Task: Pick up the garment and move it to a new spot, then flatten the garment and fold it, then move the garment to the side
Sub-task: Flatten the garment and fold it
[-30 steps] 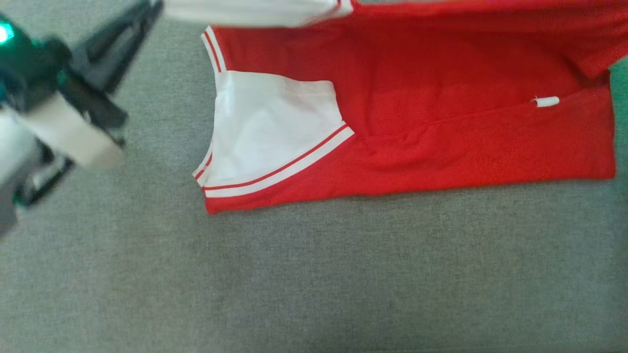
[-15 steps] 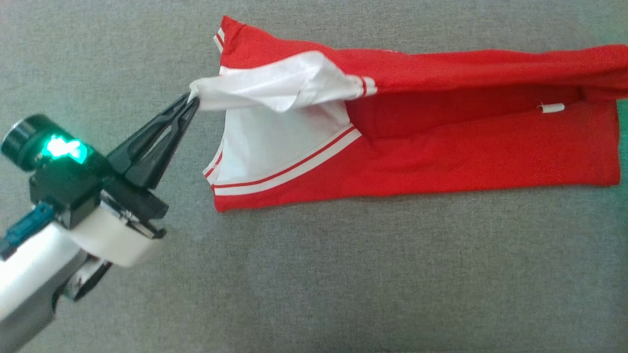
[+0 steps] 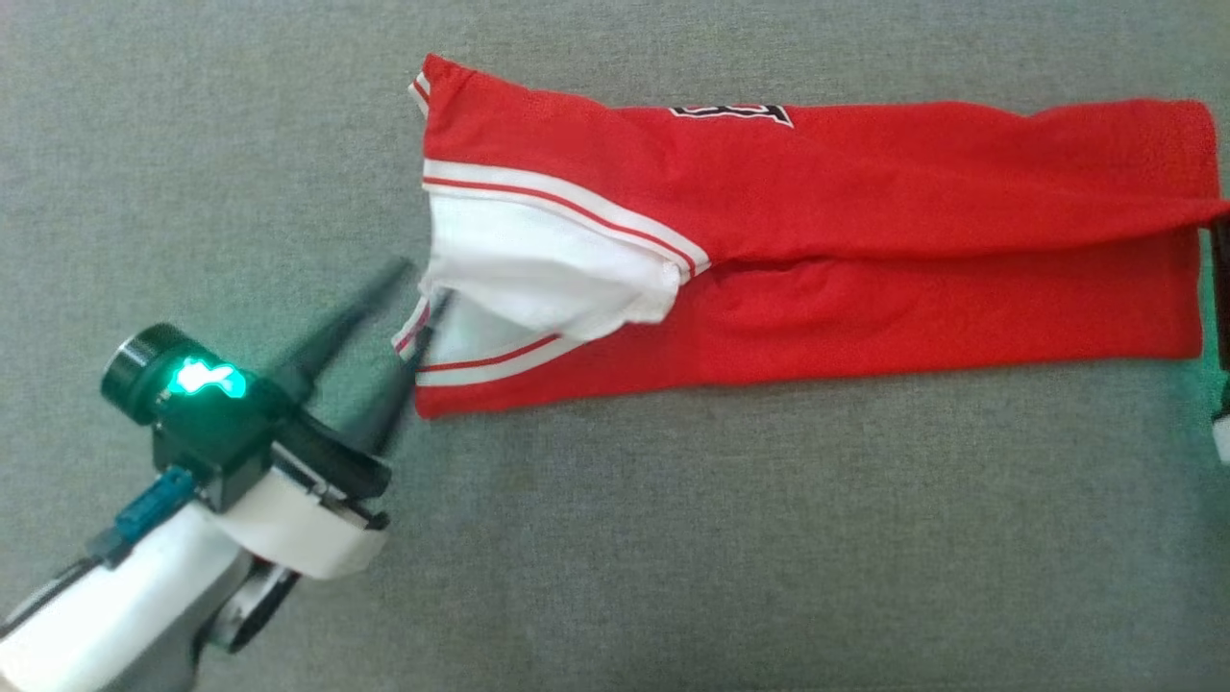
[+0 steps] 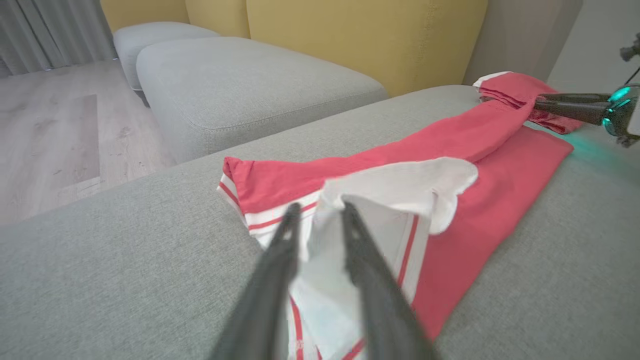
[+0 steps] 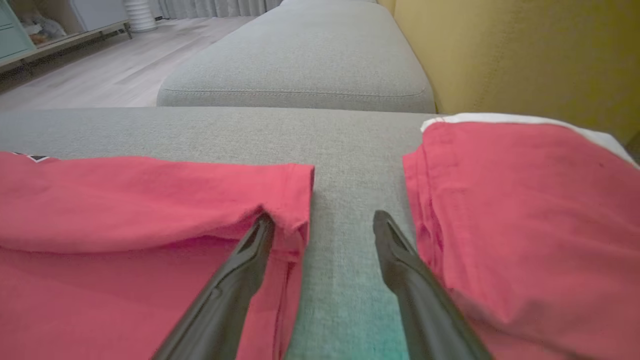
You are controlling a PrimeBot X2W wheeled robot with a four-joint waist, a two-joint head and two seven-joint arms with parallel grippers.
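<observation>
Red jersey (image 3: pixel 865 240) lies as a long folded strip on the grey sofa cushion (image 3: pixel 673 538). Judged light, limp and slick, so likely to sag. Left gripper (image 3: pixel 420 288), fingers spread, at the jersey's white armhole end. Right gripper (image 5: pixel 324 219), also spread, at its hem. Best hold: pinch all layers at end corners.

Work surface: grey fabric sofa seat (image 3: pixel 673 538). Mustard-yellow back cushions (image 4: pixel 365 40) stand on its far side. A second grey seat cushion (image 4: pixel 250 90) adjoins. Light wood plank floor (image 4: pixel 50 140) lies beyond, with grey curtains (image 4: pixel 55 30) behind. Lighting is soft and even.
</observation>
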